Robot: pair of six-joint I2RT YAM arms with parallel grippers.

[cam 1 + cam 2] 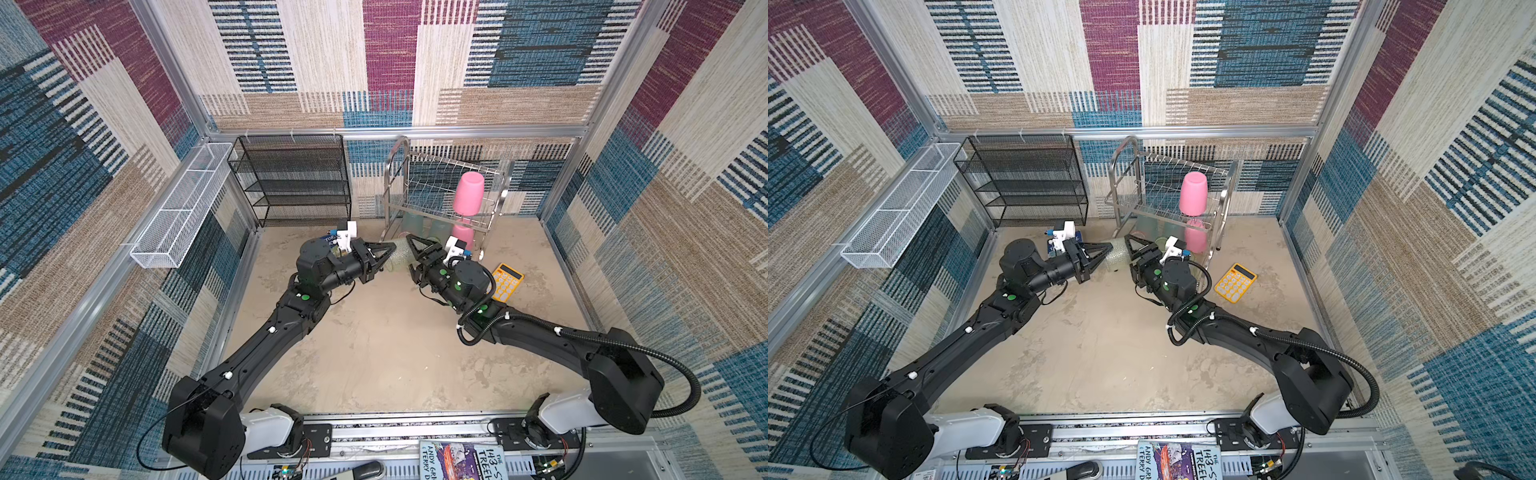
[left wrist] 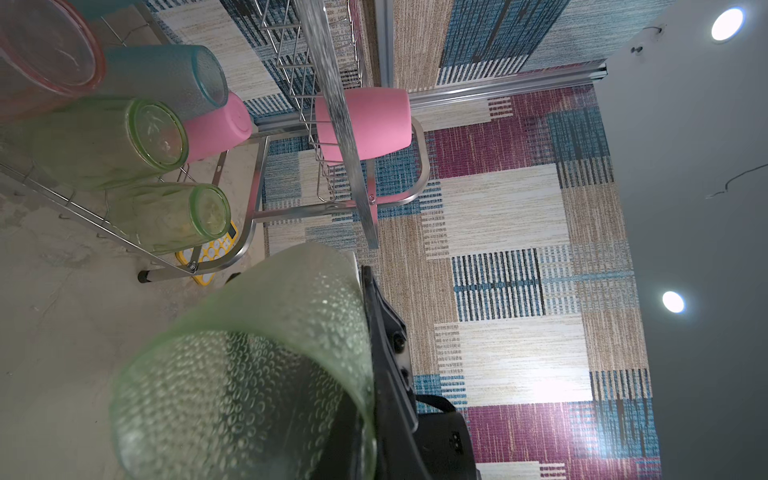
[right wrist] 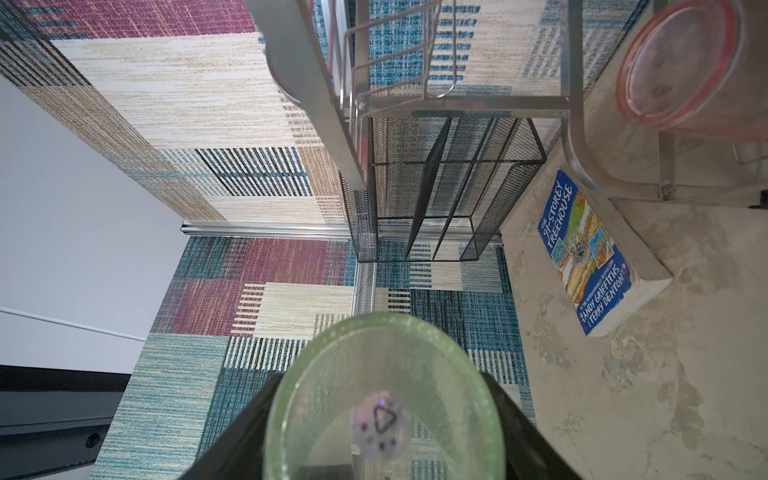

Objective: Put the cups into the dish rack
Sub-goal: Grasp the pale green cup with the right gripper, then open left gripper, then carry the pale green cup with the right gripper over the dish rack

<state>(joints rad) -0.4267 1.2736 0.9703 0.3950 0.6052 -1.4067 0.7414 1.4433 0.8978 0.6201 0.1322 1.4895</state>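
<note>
A mottled beige tabletop (image 1: 374, 353) lies between walls of striped blue, maroon and tan weave. In both top views the shiny two-tier steel wire dish rack (image 1: 390, 183) stands at the back. Just in front of the rack, a see-through yellow-green plastic tumbler (image 1: 397, 257) lies on its side in the air between the left gripper (image 1: 386, 251) and the right gripper (image 1: 410, 257). An opaque pink plastic tumbler (image 1: 468, 193) sits upside down on the rack's upper tier.

In the left wrist view the left gripper is clenched on the held tumbler's rim wall, with one black finger (image 2: 386, 332) flat along the outside. On the rack's lower tier are two more yellow-green tumblers (image 2: 112, 141), two teal ones, a pink one and a salmon one.

In the right wrist view the held tumbler's round base faces the camera between the right gripper's spread fingers (image 3: 232, 415). I cannot tell whether they press on it yet.

The tumbler looks light and thin-walled, likely a little springy. Its pebbled wall should help the grip. A rim pinch may let it swing, so a mild squeeze across the body near the base seems safer.
</note>
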